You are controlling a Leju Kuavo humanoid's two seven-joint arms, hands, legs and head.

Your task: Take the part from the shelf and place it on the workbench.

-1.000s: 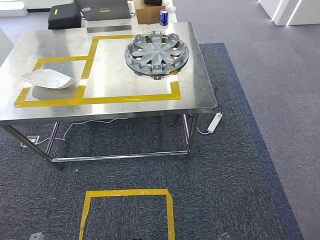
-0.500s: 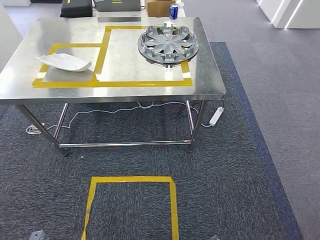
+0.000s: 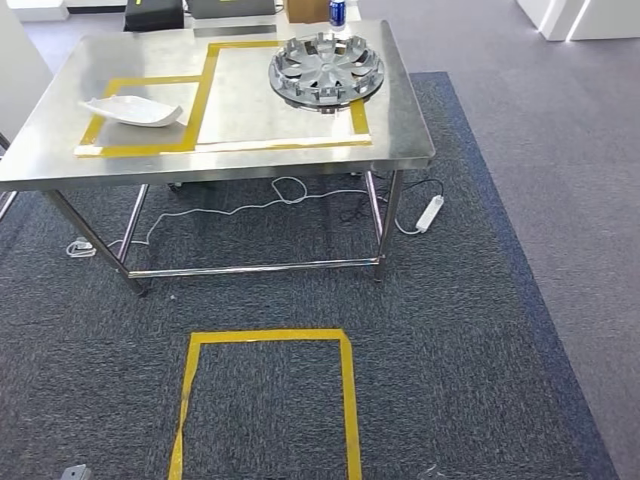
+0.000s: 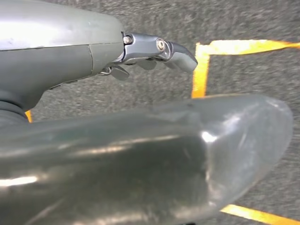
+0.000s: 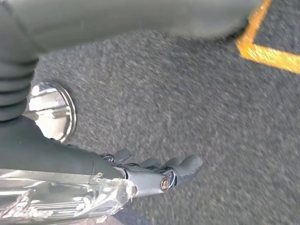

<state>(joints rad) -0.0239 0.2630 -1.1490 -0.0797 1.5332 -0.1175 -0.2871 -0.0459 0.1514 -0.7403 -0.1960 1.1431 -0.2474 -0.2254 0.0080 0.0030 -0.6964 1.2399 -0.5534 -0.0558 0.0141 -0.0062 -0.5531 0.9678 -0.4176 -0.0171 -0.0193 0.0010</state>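
A silver hubcap [image 3: 327, 70], probably light, rigid and slippery, best gripped at its rim, lies on the steel workbench [image 3: 400, 120]'s far-right corner; left hand [image 4: 155, 51] and right hand [image 5: 155, 171] hang empty, fingers loosely extended.

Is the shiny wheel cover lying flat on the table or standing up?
Lying flat: the wheel cover rests face up on the steel workbench, overlapping the yellow tape outline.

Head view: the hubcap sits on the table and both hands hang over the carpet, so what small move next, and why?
Probably a turn away from the table to look for the shelf. The hubcap and a white part lie on it, while the left hand and right hand hold nothing.
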